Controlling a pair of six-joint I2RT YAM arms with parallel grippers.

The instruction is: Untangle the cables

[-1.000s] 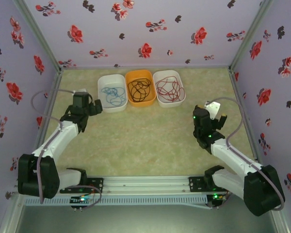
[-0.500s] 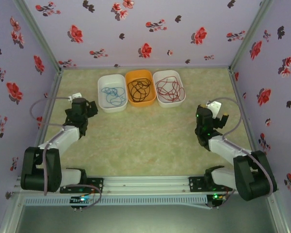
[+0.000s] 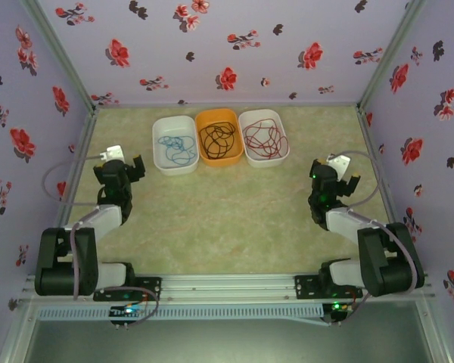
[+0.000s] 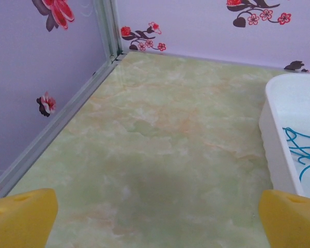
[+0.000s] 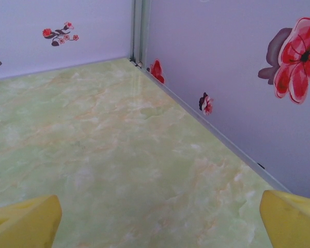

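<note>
Three bins stand in a row at the back of the table. The left white bin (image 3: 174, 144) holds a light blue cable (image 3: 175, 147), the orange bin (image 3: 219, 136) a black cable (image 3: 218, 136), the right white bin (image 3: 263, 137) a red cable (image 3: 265, 136). The blue cable (image 4: 304, 150) lies in the white bin (image 4: 279, 150) at the right of the left wrist view. My left gripper (image 3: 119, 163) is raised by the left wall, open, yellow fingertips (image 4: 23, 217) wide apart over bare table. My right gripper (image 3: 334, 169) is folded back near the right wall, open, fingertips (image 5: 292, 217) spread, nothing between them.
Floral walls enclose the green marbled table (image 3: 227, 219) on three sides; metal corner rails (image 4: 109, 31) run along the wall bases. Grey arm cables loop beside each wrist. A metal rail (image 3: 227, 287) with the arm bases crosses the near edge.
Both arms have drawn back and folded toward their bases: the left gripper moved left and away from the blue cable's bin, the right gripper moved right toward the wall.
</note>
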